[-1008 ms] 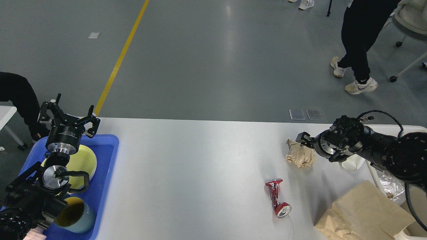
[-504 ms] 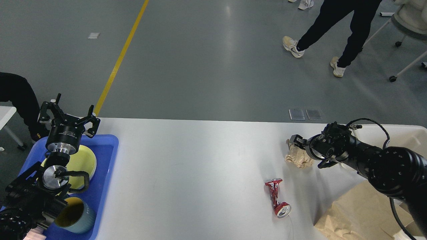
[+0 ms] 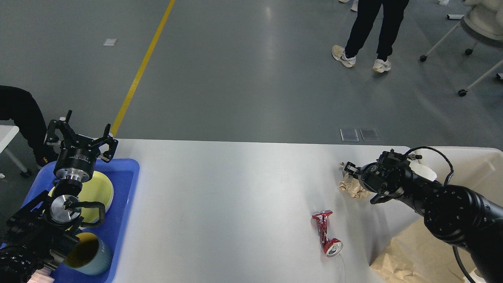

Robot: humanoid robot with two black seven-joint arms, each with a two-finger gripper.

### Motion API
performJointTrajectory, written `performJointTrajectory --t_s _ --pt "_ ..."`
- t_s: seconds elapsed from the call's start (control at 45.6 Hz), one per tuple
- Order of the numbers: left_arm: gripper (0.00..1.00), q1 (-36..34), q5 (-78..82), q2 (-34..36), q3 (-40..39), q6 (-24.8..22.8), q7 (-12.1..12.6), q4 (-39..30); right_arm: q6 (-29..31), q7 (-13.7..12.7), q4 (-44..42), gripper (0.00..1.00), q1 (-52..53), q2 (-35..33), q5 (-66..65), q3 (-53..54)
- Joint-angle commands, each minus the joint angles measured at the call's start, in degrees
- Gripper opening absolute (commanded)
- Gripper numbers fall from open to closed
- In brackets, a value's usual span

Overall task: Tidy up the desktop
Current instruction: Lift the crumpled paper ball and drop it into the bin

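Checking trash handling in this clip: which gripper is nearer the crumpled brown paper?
Right. The right gripper is at the crumpled brown paper, over its far edge; the left gripper hangs above the blue tray, far across the desktop.

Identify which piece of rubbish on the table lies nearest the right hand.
The crumpled brown paper ball, right at the right hand. The crushed red can lies farther off, nearer the camera.

Our two arms are matte black, built of rounded joint housings. Left arm point(image 3: 59, 204): bright silver flange rings, a looped black cable beside the lower ring, small white print on the wrist barrel under the left gripper point(image 3: 80, 135), black linkage fingers. Right arm point(image 3: 444, 204): thin black cable arching above its wrist, small silver connector.
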Motion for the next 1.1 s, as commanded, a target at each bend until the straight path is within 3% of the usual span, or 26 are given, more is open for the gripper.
performJointTrajectory --t_s 0.0,0.066,0.153,0.175,0.416,0.723,0.92,1.074 --pt "0.97 0.0 0.0 0.0 0.0 0.0 0.0 0.0 -0.1 -0.2 0.3 0.41 -0.1 0.1 0.1 0.4" --pt "0.97 0.0 0.0 0.0 0.0 0.0 0.0 0.0 0.1 -0.4 0.7 0.3 0.0 0.1 0.1 0.4" --pt "0.97 0.0 0.0 0.0 0.0 0.0 0.0 0.0 0.7 -0.5 0.9 0.02 0.0 0.1 0.2 0.6" --pt "0.97 0.0 0.0 0.0 0.0 0.0 0.0 0.1 0.8 -0.6 1.1 0.0 0.1 0.1 0.4 0.6" --pt "0.97 0.0 0.0 0.0 0.0 0.0 0.0 0.1 1.1 -0.6 5.4 0.0 3.2 -0.9 1.3 4.0" --pt "0.97 0.0 0.0 0.0 0.0 0.0 0.0 0.1 3.4 -0.6 25.7 0.0 20.5 -16.6 1.3 4.9" --pt "0.97 0.0 0.0 0.0 0.0 0.0 0.0 0.0 10.1 -0.5 35.1 0.0 33.7 -25.3 1.3 5.2" --pt "0.97 0.0 0.0 0.0 0.0 0.0 0.0 0.0 18.6 -0.4 40.4 0.0 43.3 -32.4 1.3 6.6"
